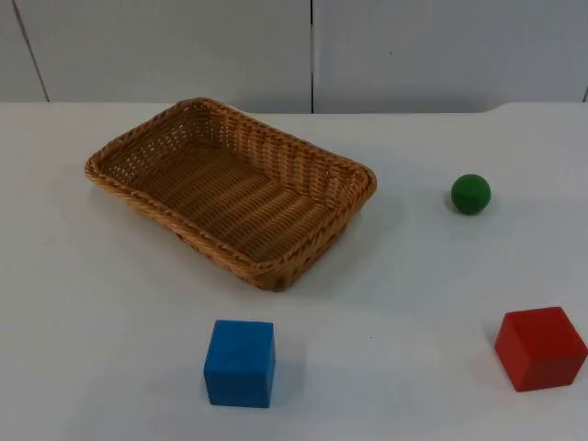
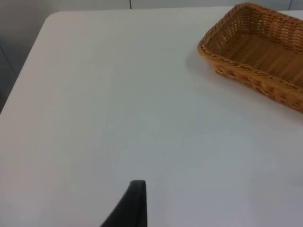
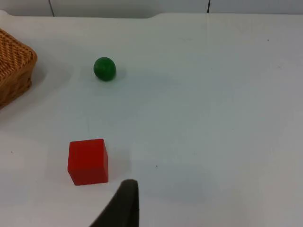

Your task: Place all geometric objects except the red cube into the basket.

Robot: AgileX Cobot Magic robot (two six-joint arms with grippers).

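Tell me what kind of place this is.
Probably a robot test bench: a bare white table against a grey partition wall, holding just a wicker basket, toy blocks and a ball.

I'm seeing bright, even light from overhead across the white table top (image 1: 413, 294), with no hard glare. The woven tan wicker basket (image 1: 230, 188) throws a soft, faint shadow toward the small green ball (image 1: 470, 194) side. Beneath that ball sits a small dim smudge. The blue wooden cube (image 1: 240, 362) and the red wooden cube (image 1: 540, 347) cast pale, diffuse shadows just beside themselves. In my left wrist view the basket looks slightly soft; the black fingertip (image 2: 131, 205) is blurred. Colours read clean.
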